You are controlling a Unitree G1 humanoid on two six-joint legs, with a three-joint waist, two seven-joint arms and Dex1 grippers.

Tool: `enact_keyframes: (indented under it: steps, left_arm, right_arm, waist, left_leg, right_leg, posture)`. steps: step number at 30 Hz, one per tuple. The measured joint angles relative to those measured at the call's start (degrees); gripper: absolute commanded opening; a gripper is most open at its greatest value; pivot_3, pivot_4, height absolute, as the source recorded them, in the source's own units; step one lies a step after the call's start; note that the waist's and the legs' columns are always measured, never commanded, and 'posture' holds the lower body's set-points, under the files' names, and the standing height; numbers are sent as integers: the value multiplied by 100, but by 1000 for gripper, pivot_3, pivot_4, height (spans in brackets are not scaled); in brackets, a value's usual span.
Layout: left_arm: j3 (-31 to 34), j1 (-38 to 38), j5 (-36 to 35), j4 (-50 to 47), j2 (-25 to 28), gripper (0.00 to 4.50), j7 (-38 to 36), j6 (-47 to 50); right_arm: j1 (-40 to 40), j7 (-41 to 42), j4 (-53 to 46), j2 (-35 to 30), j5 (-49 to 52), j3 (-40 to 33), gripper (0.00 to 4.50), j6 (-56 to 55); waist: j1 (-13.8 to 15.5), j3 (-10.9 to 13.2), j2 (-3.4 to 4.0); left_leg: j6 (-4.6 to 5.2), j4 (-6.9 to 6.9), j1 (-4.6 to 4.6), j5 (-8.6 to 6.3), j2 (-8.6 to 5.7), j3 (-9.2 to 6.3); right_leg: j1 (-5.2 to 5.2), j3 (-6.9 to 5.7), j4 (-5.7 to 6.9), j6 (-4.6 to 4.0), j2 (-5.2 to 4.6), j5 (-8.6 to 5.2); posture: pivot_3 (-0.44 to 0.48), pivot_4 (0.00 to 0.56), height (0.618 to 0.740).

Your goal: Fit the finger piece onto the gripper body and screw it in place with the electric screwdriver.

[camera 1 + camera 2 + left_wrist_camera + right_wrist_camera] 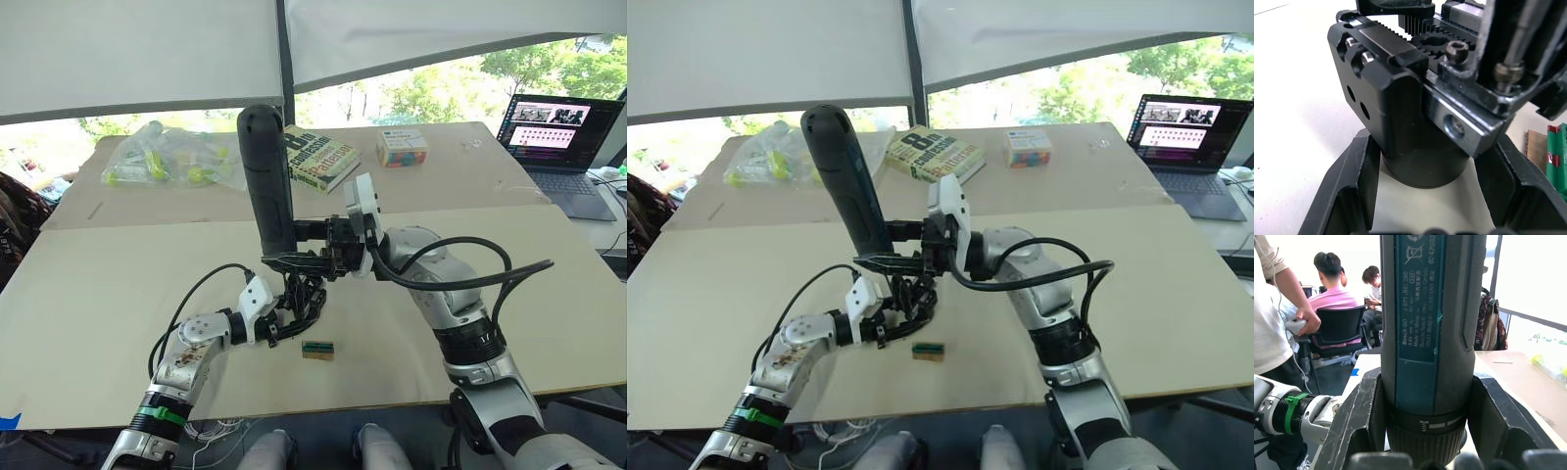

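Screwdriving looked underway at frame centre: right gripper [294, 257] clenched the long dark blue-black cylindrical electric screwdriver [267, 176], bit down on the black blocky gripper body [1400, 93], itself grasped by left gripper [284, 323]. Whether the finger piece was seated, I couldn't tell.

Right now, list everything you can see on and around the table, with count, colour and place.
Dark blue-black cylindrical electric screwdriver: one, upright above table centre, in the right gripper.
Black blocky gripper body: one, on the table, between the left gripper's fingers.
Green block: one, near front edge.
Book: one, yellow-green, far side.
Clear bag of yellow-green items: one, far left.
Small colourful box: one, far side.
Laptop: one, dark, far right.
People: several, seated and standing left of the table.
Left gripper: around the body.
Right gripper: shut on screwdriver.
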Motion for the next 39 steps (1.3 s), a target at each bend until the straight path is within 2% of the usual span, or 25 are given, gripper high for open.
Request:
enact_keyframes:
  steps: [18,28,39]
  left_arm:
    - [15,-1,101,30,3,2274,13,-4]
    - [20,12,119,44,7,2274,28,-21]
    - [24,18,117,50,5,2274,45,-19]
  right_arm:
    - [76,-133,-14,-90,-50,210,1907,-101]
    - [-29,-438,-162,-321,228,12,1907,896]
    - [-174,-520,9,-318,218,153,1907,815]
  waist:
    - [-6,-51,3]
    - [-5,-84,32]
    - [-7,-87,33]
  left_leg:
    - [-4,-5,32,-4,4,0]
    - [-2,-6,35,-10,5,0]
    - [-2,-6,37,-10,6,0]
  right_leg:
    - [27,-1,-7,1,5,-2]
    - [31,0,-11,3,5,-3]
    - [33,-1,-11,4,6,-4]
  posture:
    - [0,150,740]
    - [0,150,740]
    - [0,150,740]
